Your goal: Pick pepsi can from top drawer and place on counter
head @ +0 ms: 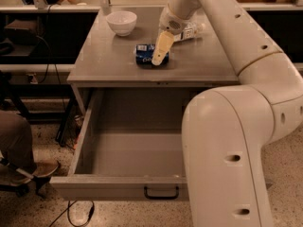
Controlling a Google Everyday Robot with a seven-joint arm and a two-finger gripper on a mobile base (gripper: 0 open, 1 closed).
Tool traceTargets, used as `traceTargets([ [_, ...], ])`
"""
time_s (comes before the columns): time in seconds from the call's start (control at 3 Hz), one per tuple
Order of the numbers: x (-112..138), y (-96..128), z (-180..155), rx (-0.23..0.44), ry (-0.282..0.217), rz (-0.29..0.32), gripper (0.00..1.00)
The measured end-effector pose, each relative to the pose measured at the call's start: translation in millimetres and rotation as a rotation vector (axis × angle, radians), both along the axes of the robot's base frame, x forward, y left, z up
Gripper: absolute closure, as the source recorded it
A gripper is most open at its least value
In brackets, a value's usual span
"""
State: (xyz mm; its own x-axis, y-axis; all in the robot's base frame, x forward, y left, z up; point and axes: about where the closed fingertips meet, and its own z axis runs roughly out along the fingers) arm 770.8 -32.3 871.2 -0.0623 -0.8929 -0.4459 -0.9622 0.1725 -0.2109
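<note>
The pepsi can [143, 54] lies on its side on the counter [113, 67], near the middle. My gripper [156, 58] reaches down from the arm at the upper right and is open at the can's right end; one pale finger [161, 45] crosses in front of it. The top drawer [118, 189] is pulled wide open below the counter. Its inside shows nothing where visible, and my arm hides its right part. The drawer's black handle [161, 193] is at the front centre.
A white bowl [121, 21] stands at the counter's back left. A clear plastic bottle [191, 30] lies at the back right, behind my gripper. A person's leg and shoe [26, 167] are on the floor left of the drawer. My arm's large body [227, 164] fills the right foreground.
</note>
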Motion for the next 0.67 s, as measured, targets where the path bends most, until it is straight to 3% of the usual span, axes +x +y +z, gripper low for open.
traceTargets([
  [0.33, -3, -32, -3, 0.133, 0.022, -0.076, 0.0],
  [0.67, -19, -108, -17, 0.324, 0.03, -0.231, 0.0],
])
